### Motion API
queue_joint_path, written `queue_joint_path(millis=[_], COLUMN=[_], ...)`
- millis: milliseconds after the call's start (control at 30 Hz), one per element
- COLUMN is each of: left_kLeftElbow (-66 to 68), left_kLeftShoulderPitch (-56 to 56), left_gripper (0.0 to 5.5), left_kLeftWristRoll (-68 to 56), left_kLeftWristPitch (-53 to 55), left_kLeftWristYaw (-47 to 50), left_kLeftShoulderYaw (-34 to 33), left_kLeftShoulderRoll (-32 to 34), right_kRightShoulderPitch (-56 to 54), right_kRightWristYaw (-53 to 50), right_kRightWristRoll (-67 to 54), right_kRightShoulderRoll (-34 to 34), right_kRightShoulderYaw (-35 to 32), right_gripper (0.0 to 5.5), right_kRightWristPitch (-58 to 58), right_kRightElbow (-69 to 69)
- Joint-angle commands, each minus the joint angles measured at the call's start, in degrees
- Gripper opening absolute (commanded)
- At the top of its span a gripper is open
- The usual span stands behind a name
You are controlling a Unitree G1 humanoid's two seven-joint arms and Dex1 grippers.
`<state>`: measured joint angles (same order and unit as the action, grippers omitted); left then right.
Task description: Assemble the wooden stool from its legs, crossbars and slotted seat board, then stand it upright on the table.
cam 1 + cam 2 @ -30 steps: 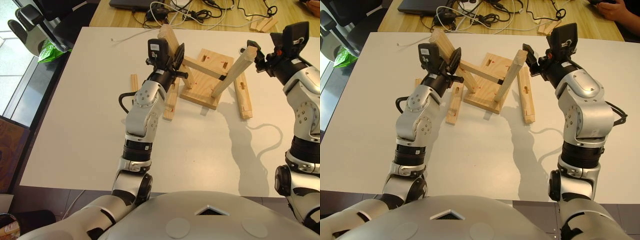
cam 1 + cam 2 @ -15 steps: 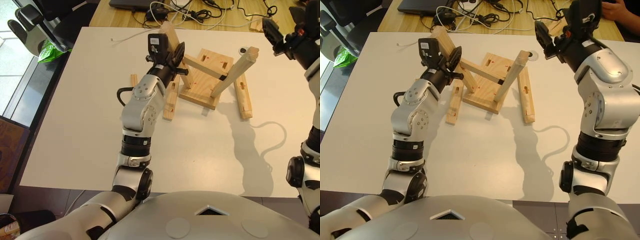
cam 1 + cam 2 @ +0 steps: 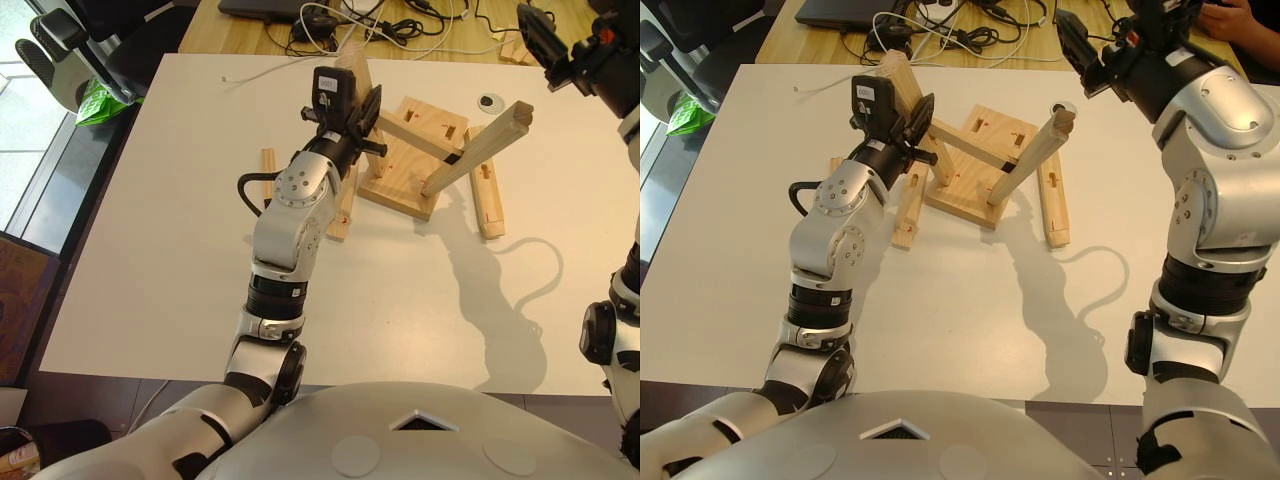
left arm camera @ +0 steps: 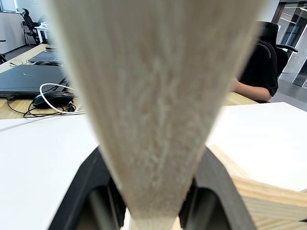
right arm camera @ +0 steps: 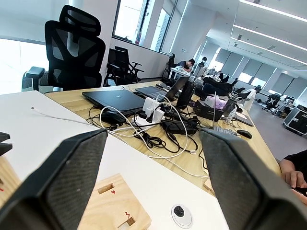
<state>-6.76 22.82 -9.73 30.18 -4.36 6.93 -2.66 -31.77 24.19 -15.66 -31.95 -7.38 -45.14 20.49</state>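
Note:
The slotted seat board (image 3: 412, 160) lies flat on the white table. My left gripper (image 3: 352, 102) is shut on a wooden leg (image 4: 158, 96) that rises from the board's left side; its fingers (image 4: 91, 196) clamp the leg on both sides. A crossbar (image 3: 415, 138) runs from that leg to a second leg (image 3: 478, 152), which leans far to the right with nothing holding it. My right gripper (image 3: 1092, 52) hangs open above the table's far right, well clear of the leaning leg, with its fingers (image 5: 57, 182) wide apart and empty.
Two loose legs lie flat, one right of the board (image 3: 488, 200) and one left of it (image 3: 340, 208). A short crossbar (image 3: 268, 165) lies further left. A cable grommet (image 3: 490, 100) sits behind the board. A laptop and cables (image 3: 940, 20) cover the wooden desk behind.
My right gripper let go of the right leg's top and drew up and back to the far right. That leg now leans further right. My left gripper shifted slightly right with its leg.

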Motion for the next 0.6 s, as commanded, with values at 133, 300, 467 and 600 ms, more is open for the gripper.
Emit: queue_joint_path(millis=[133,300,467,600], left_kLeftElbow=[-0.5,-1.5,-5.3,-9.7], left_kLeftShoulderPitch=[-1.0,-1.2,-0.7,0.4], left_gripper=[1.86,2.02,2.02,2.02], left_kLeftWristRoll=[0.4,0.8,0.3,-0.5], left_kLeftWristPitch=[0.3,0.9,2.3,4.5], left_kLeftWristYaw=[0.1,0.1,0.6,1.0], left_kLeftShoulderYaw=[-0.5,-0.1,-0.7,-1.4], left_kLeftShoulderRoll=[-0.3,-0.3,-0.2,-0.3], right_kRightShoulderPitch=[-1.0,-0.7,-0.3,-0.1], right_kRightWristYaw=[0.3,0.1,0.1,0.1], right_kRightWristRoll=[-0.7,-1.1,-1.3,-1.4], right_kRightShoulderRoll=[-0.6,-0.6,-0.6,-0.6], right_kRightShoulderYaw=[0.5,0.7,0.6,0.5], right_gripper=[3.54,3.54,3.54,3.54], right_kRightWristPitch=[-0.6,-0.8,-1.1,-1.5], right_kRightElbow=[0.6,0.8,1.3,1.6])
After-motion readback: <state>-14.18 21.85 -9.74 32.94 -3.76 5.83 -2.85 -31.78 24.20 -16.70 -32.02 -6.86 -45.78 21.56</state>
